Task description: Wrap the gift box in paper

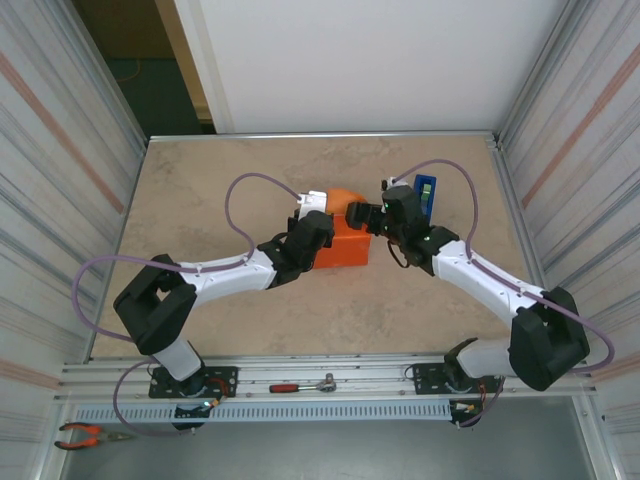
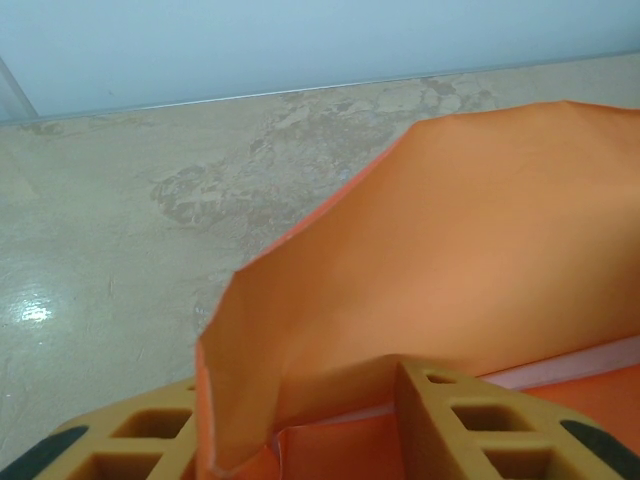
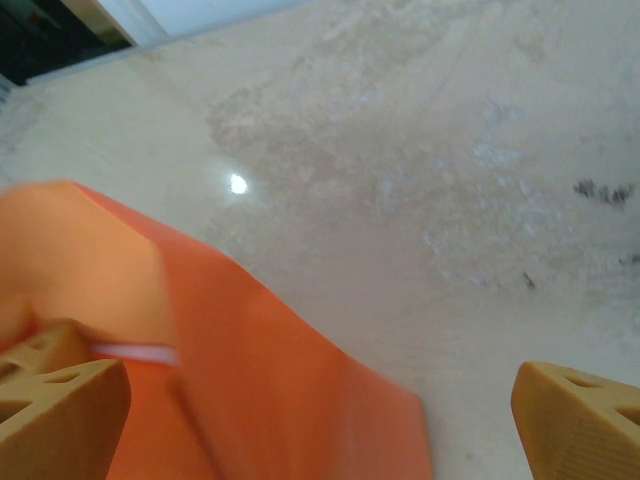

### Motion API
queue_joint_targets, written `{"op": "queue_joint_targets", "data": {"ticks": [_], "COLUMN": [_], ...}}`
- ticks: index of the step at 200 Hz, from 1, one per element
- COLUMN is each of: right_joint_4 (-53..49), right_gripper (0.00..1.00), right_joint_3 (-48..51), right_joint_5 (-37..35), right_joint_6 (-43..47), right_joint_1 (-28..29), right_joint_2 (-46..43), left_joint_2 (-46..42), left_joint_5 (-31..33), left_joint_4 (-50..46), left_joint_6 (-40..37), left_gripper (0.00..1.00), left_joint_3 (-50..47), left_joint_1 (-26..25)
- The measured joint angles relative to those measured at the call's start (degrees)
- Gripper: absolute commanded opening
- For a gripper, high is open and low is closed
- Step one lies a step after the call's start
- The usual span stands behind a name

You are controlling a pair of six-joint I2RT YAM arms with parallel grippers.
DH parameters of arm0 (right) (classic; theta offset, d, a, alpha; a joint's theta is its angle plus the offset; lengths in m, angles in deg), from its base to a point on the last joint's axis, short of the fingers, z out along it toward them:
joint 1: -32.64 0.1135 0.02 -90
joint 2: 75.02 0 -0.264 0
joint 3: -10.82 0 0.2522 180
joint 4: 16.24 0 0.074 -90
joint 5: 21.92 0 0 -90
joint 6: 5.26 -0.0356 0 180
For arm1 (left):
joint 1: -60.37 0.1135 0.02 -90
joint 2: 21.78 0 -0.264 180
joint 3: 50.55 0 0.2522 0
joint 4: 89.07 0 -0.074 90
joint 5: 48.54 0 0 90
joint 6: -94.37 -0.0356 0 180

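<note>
The orange paper [image 1: 340,245] is folded around the gift box in the middle of the table. The box is hidden apart from a thin pale strip [image 2: 575,364]. My left gripper [image 1: 320,210] is at the package's far left corner. In the left wrist view, a raised flap of paper [image 2: 450,240] fills the gap of the left gripper [image 2: 300,388] and touches both tan fingers [image 2: 470,420]. My right gripper [image 1: 360,216] is at the far right corner. In its wrist view the right gripper [image 3: 320,385] stands wide open over the paper [image 3: 270,380], gripping nothing.
A blue object [image 1: 426,194] stands just behind the right gripper. A red-handled tool [image 1: 300,386] lies on the front rail and pliers [image 1: 85,435] at the bottom left. Metal walls close in the beige tabletop [image 1: 200,190] on both sides.
</note>
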Motion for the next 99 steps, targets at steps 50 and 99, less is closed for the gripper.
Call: {"op": "queue_joint_targets", "data": {"ticks": [50,99], "right_joint_4": [1.6,6.1], "right_gripper": [0.91,0.88], "right_joint_3": [2.2,4.5], "right_joint_5": [-2.0,-2.8], "right_joint_6": [-1.8,-5.2], "right_joint_1": [1.1,1.3], "right_joint_2": [1.8,2.2], "left_joint_2": [0.0,-0.9], "left_joint_5": [0.2,-0.6], "left_joint_4": [0.0,-1.4], "left_joint_6": [0.0,-0.5], "left_gripper": [0.41,0.48], "left_joint_3": [0.0,0.0], "left_joint_1": [0.0,0.0]}}
